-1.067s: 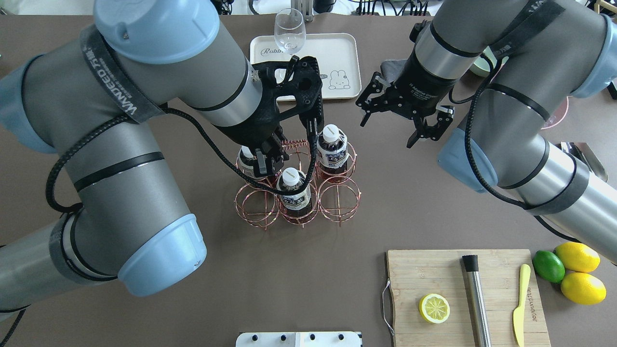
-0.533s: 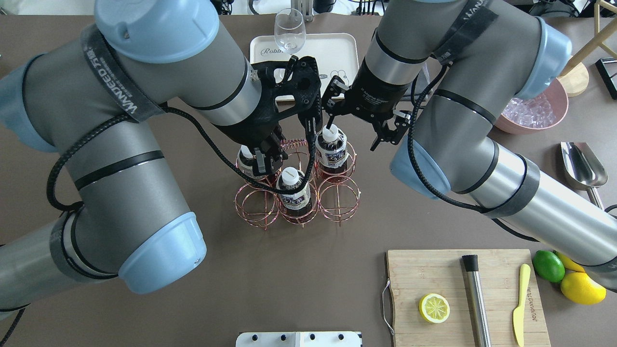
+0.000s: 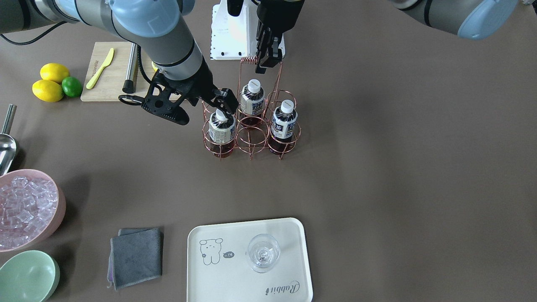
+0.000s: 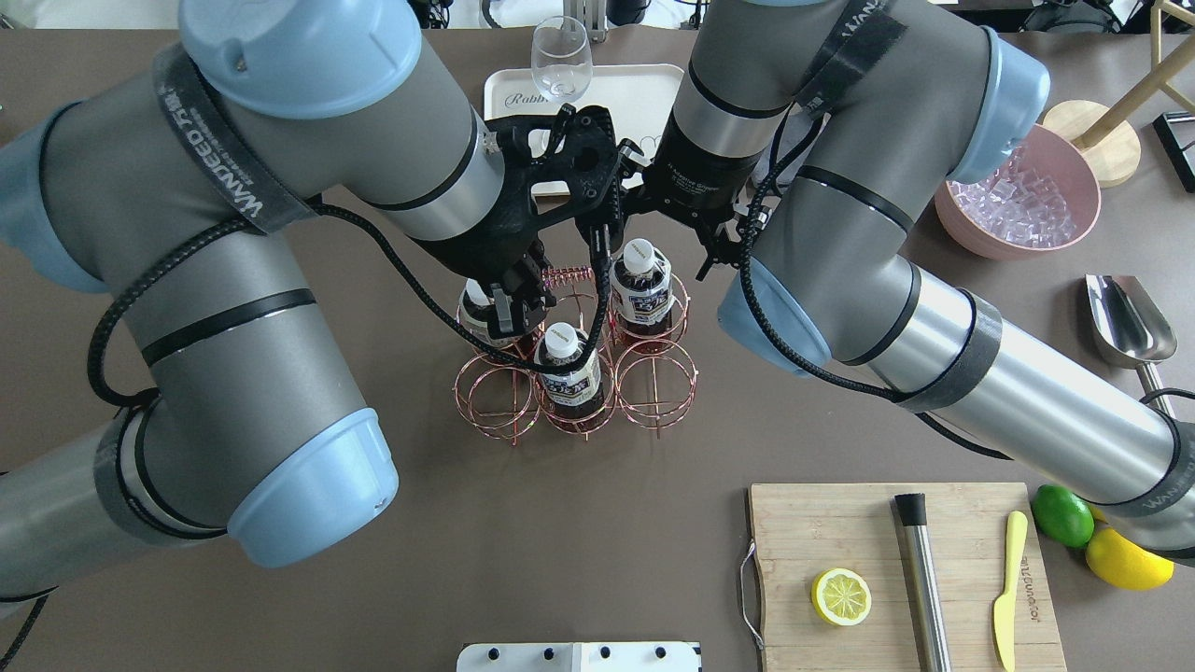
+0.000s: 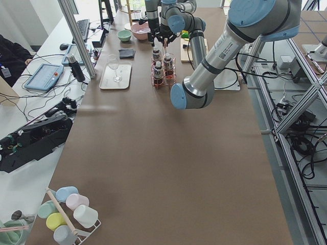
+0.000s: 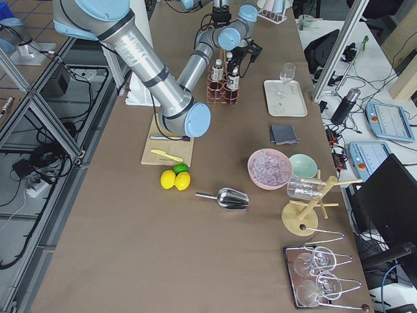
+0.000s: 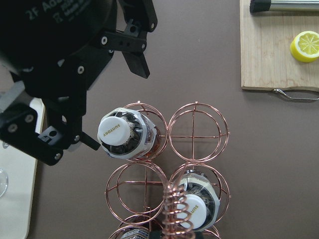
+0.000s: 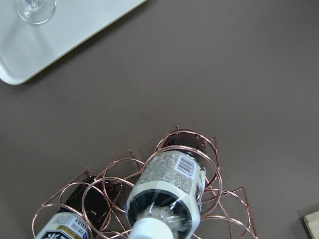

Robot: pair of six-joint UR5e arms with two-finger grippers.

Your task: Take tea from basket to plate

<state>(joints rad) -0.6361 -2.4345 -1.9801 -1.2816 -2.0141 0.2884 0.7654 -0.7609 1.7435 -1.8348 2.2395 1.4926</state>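
Hovering over the tea [image 7: 122,135] (cap reads "SUNTORY"), right claw [image 7: 117,107] gapes.

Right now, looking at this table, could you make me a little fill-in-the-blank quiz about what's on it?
The basket holds ___ bottles of tea.
The plate carries a single stemmed ___.
The right gripper, open, straddles the white ___ of one bottle.
The bowl of ice cubes is coloured ___.
Missing words: three; glass; cap; pink.
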